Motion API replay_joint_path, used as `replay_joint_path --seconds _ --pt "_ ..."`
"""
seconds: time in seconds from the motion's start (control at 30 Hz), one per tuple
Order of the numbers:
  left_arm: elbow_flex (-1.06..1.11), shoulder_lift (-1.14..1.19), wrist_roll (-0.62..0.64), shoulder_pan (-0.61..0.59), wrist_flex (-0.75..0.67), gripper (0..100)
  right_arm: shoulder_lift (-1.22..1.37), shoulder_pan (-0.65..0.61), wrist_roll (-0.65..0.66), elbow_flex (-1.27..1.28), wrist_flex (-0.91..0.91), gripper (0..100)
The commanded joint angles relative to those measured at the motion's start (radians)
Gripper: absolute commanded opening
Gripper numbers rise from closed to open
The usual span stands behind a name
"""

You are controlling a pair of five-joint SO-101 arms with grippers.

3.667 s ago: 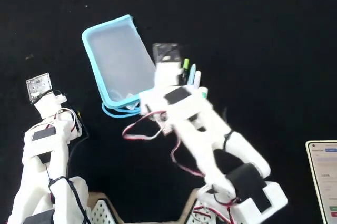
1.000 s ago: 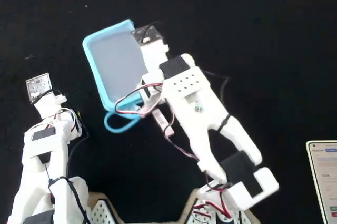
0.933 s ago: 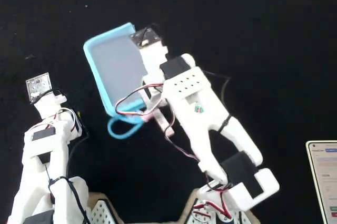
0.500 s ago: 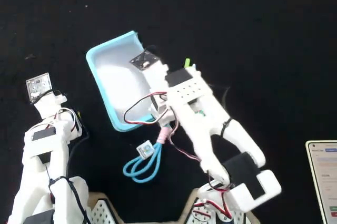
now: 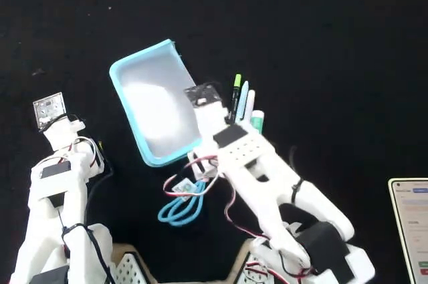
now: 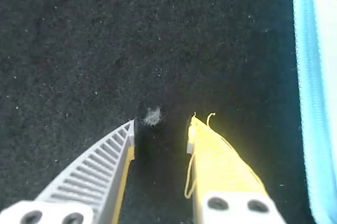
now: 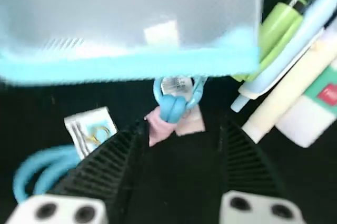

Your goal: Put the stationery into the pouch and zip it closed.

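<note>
A translucent pouch [image 5: 152,103] with a light-blue zip edge lies tilted at centre left. Beside its right edge lie a green marker [image 5: 236,90], a pale blue pen [image 5: 243,97], a white pen [image 5: 249,105] and a green-capped glue stick [image 5: 257,122]. The right arm's head [image 5: 212,117] sits over the pouch's near right corner. My right gripper [image 7: 181,139] is open, just short of the zip pull's blue ring [image 7: 174,105] and pink tag [image 7: 184,124]. A blue cord loop [image 5: 179,208] with a white tag [image 5: 182,186] trails toward the front. My left gripper [image 6: 160,129] is open over bare cloth, with the pouch edge [image 6: 310,103] to its side.
The table is covered in black cloth [image 5: 334,63], with wide free room to the right and at the back. A lit screen [image 5: 411,224] lies at the right front edge. The left arm [image 5: 57,164] stands at the front left.
The right arm drew back toward the front, uncovering the pens. The pouch, tilted up a second ago, still looks tilted. Its blue cord swung out to the front. The left arm kept still.
</note>
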Motion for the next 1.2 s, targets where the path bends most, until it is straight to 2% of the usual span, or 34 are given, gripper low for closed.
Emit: replay_joint_path --seconds 0.0,0.27,0.4,0.57,0.77,0.9,1.07,1.17 --pt "-0.045 -0.008 0.012 -0.008 -0.014 17 -0.041 -0.005 -0.080 0.059 -0.098 20.9" --pt "-0.045 -0.008 0.012 -0.008 -0.014 17 -0.047 0.000 -0.057 0.102 -0.092 20.8" --pt "-0.045 -0.008 0.011 -0.010 -0.014 17 -0.047 0.052 0.152 0.101 -0.005 20.4" --pt "-0.045 -0.008 0.011 -0.010 -0.015 17 -0.048 0.212 0.368 0.088 0.020 16.7" --pt "-0.045 -0.008 0.011 -0.010 -0.015 17 -0.128 0.239 0.454 0.067 0.114 16.7" --pt "-0.045 -0.008 0.011 -0.008 -0.015 17 -0.265 0.224 0.388 0.110 0.138 16.7" --pt "-0.045 -0.008 0.011 -0.008 -0.015 17 -0.358 0.086 0.040 0.189 0.104 16.7" --pt "-0.045 -0.008 0.011 -0.008 -0.015 17 -0.361 0.003 -0.054 0.243 -0.009 16.7"
